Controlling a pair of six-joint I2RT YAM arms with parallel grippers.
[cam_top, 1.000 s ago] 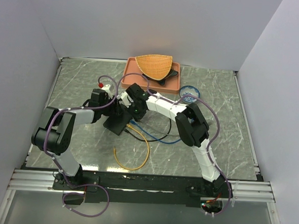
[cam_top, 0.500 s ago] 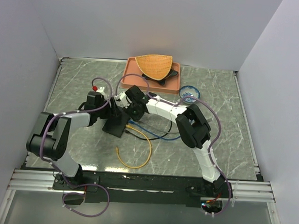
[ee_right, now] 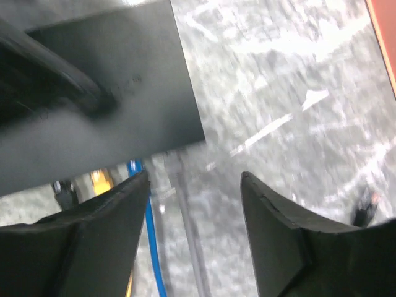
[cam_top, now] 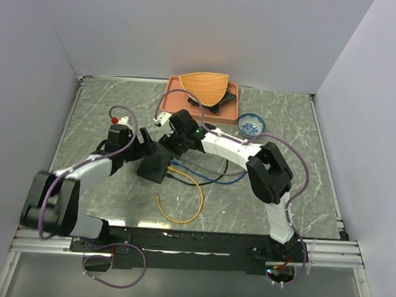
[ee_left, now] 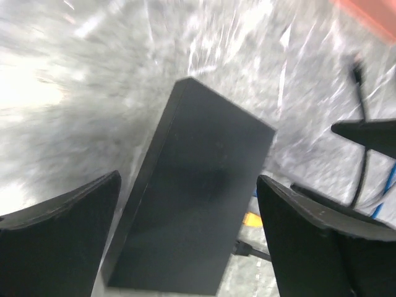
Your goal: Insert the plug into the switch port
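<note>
Nearest us, on the near side of the switch, a thin yellow cable lies in a slack loop on the grey marbled table. It runs up to the switch's port edge, where a blue cable and a black one also arrive. The switch itself is a flat, matte black box with sharp corners, lying on the table between the two arms. In the left wrist view a yellow plug sits against its long side. We judge the insertion done or nearly so, though we cannot see whether the plug is fully seated. What looks left is for the arms to draw clear.

The left gripper is spread wide over the switch, gripping nothing. The right gripper, just off the switch's far right corner, is released too, with only table and cable between its fingers.

Beyond the switch stands a smooth orange tray holding a woven wicker basket. A small blue bowl sits to its right.
</note>
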